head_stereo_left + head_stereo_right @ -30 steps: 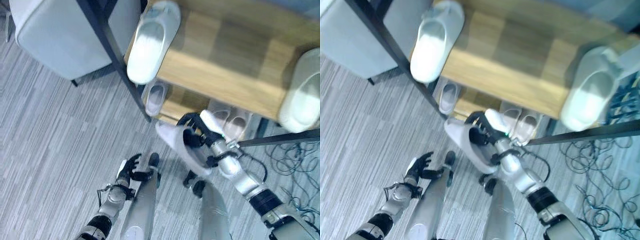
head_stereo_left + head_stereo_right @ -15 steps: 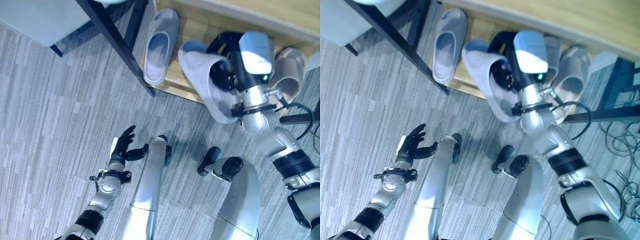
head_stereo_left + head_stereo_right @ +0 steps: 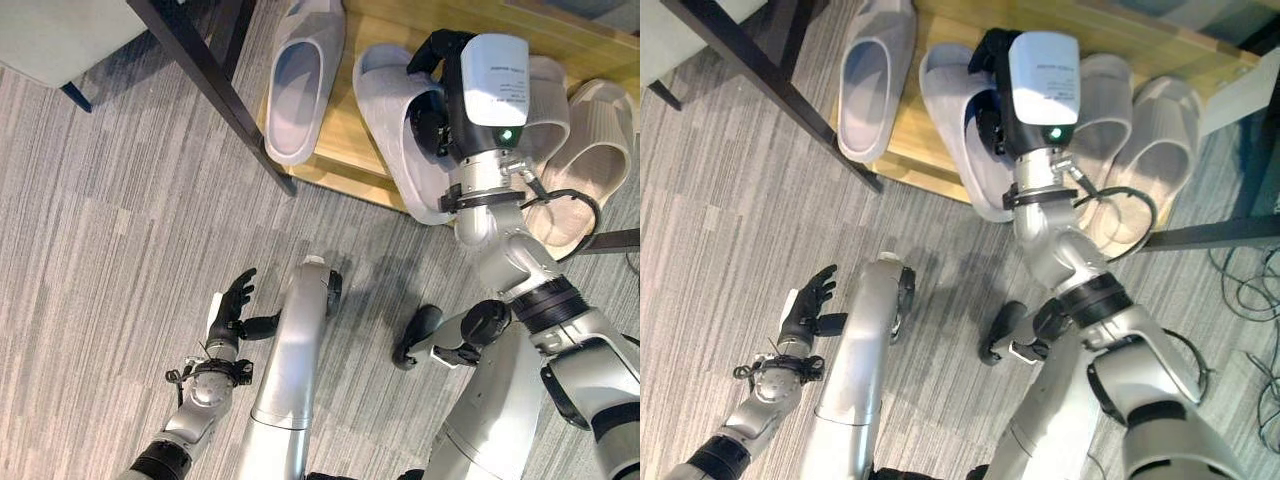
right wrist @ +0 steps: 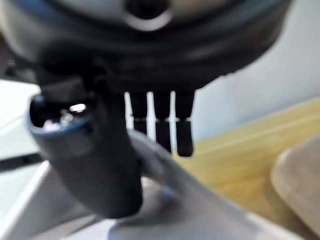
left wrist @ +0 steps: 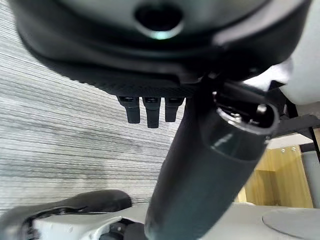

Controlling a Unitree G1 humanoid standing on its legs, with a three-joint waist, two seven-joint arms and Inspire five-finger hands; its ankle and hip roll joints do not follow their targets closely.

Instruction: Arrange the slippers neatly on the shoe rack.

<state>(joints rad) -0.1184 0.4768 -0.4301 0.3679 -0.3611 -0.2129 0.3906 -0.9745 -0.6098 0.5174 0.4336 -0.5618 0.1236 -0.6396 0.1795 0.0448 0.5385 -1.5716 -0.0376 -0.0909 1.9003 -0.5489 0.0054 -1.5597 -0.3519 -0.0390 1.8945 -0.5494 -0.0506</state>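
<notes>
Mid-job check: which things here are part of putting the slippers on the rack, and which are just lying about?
Part of the job:
- grey slipper held by the right hand
- grey slipper lying on the shelf
- beige pair on the shelf
- wooden shoe rack shelf
- left hand, open, low over the carpet

Just lying about:
- pale seat beside the rack
- cables on the carpet

The grey slipper (image 3: 408,140) pinched in the right hand (image 3: 432,100) is now carried further over the wooden shelf (image 3: 345,135); a second ago it was held above the carpet in front of the rack. It is now brought just beside the grey slipper already on the shelf (image 3: 300,75). The left hand (image 3: 232,300) is kept low, fingers relaxed. The camera has been tipped downward.
</notes>
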